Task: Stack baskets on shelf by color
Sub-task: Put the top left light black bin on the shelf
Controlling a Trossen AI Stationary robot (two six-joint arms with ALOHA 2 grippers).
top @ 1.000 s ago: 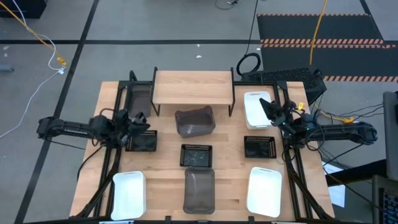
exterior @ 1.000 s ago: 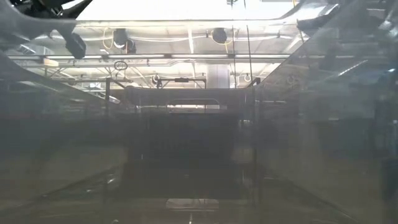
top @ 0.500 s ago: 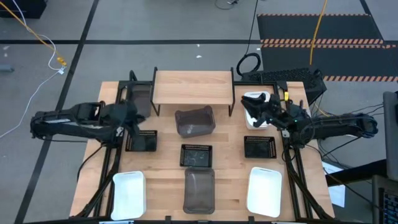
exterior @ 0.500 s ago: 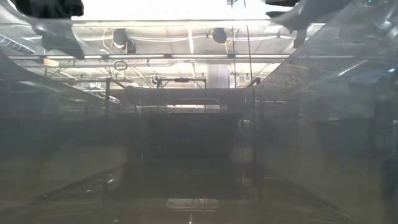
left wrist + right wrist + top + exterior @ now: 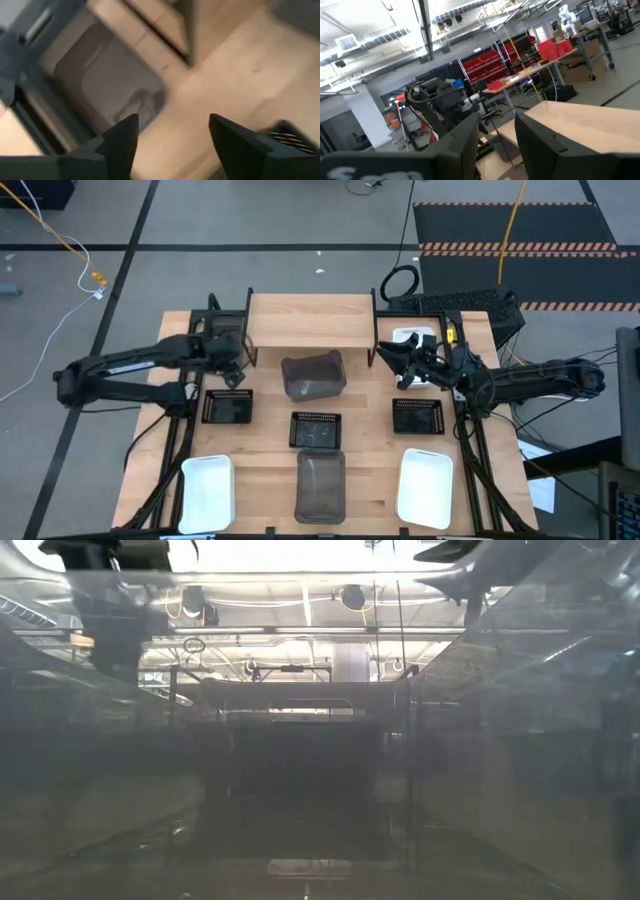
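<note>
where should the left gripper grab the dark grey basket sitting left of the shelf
A judgement from the high view: take the dark grey basket by one long side wall, coming straight down from above. It sits upright with its mouth open, and the shelf leg crowds its right side, so the wall facing away from the shelf looks freer. The left gripper, fingers open, is beside it already.

The low view is hazy throughout: the shelf (image 5: pixel 300 690) shows only as a dim dark outline, and no basket can be made out there. In the high view the left tool (image 5: pixel 232 362) covers part of the dark grey basket (image 5: pixel 222 340) beside the shelf, and the right tool (image 5: pixel 397 358) and its arm hide most of the white basket (image 5: pixel 413 337) at the desk's far right. The left wrist view is motion-blurred; a black mesh tray (image 5: pixel 295 140) is cut off at its edge.
</note>
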